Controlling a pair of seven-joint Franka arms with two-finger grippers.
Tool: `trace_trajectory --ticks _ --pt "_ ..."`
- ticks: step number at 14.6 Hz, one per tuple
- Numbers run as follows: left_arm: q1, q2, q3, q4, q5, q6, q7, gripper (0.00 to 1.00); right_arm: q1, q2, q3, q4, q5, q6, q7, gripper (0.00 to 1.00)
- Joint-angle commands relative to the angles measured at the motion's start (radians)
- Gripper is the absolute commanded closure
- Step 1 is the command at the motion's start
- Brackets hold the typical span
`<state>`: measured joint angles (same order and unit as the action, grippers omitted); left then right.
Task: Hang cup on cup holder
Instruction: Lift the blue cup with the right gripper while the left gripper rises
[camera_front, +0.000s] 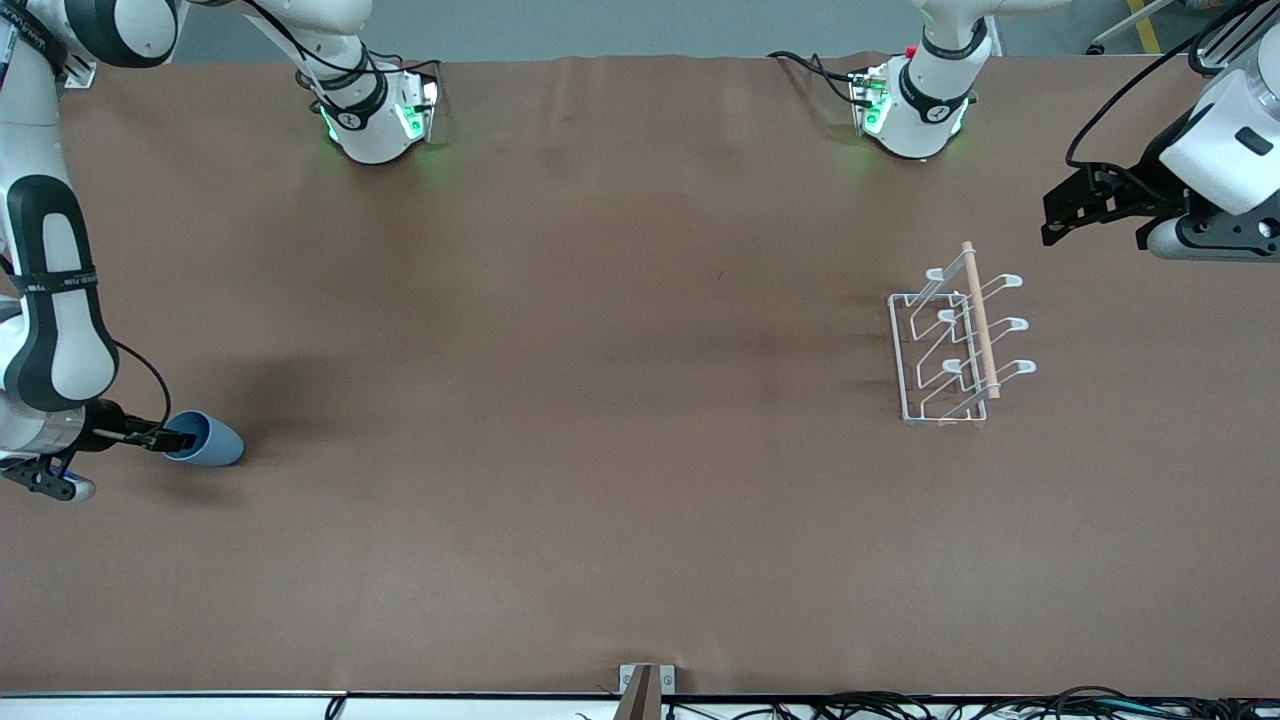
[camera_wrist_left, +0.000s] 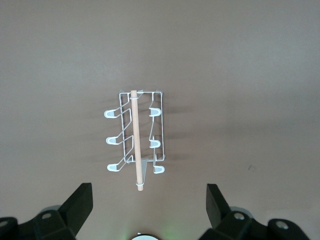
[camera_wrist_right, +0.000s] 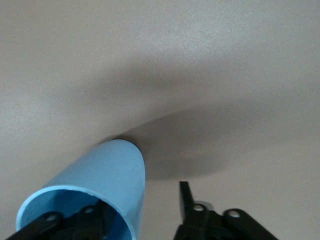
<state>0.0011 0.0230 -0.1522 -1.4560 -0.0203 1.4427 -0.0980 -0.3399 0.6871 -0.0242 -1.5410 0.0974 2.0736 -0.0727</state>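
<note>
Cup: light-blue, matte, upright at the right arm's end of the table, well apart from cup holder | Step: grasp | Right gripper: one finger inside the mouth, one outside, straddling the wall (not yet clamped) | Next: firm pinch, lift, carry to a prong | Left gripper: jaws wide, waiting above the holder
</note>
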Motion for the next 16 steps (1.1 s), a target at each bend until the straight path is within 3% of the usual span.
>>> trace_trajectory --ticks 1,4,8,10,13,16 --pt "0.0 0.015 -0.001 0.031 -0.009 -0.022 0.011 0.0 0.01 -0.011 0.0 -0.01 0.011 -0.001 -0.013 0.92" --pt "0.002 0.015 -0.003 0.031 -0.009 -0.022 0.003 0.0 0.016 -0.037 0.009 -0.002 0.011 -0.097 -0.01 0.96" --pt "0.0 0.044 -0.003 0.031 -0.018 -0.018 0.001 0.0 0.015 -0.188 0.065 -0.002 0.048 -0.277 -0.006 0.97" --pt "0.005 0.049 -0.003 0.031 -0.017 -0.018 0.01 0.0 0.01 -0.245 0.076 -0.007 0.184 -0.395 -0.012 0.98" --pt "0.004 0.054 -0.003 0.031 -0.017 -0.018 0.014 0.0 0.012 -0.284 0.073 -0.02 0.475 -0.551 -0.013 0.99" --pt "-0.003 0.064 -0.004 0.031 -0.018 -0.018 0.014 0.0 0.027 -0.352 0.09 -0.167 0.728 -0.558 -0.019 0.99"
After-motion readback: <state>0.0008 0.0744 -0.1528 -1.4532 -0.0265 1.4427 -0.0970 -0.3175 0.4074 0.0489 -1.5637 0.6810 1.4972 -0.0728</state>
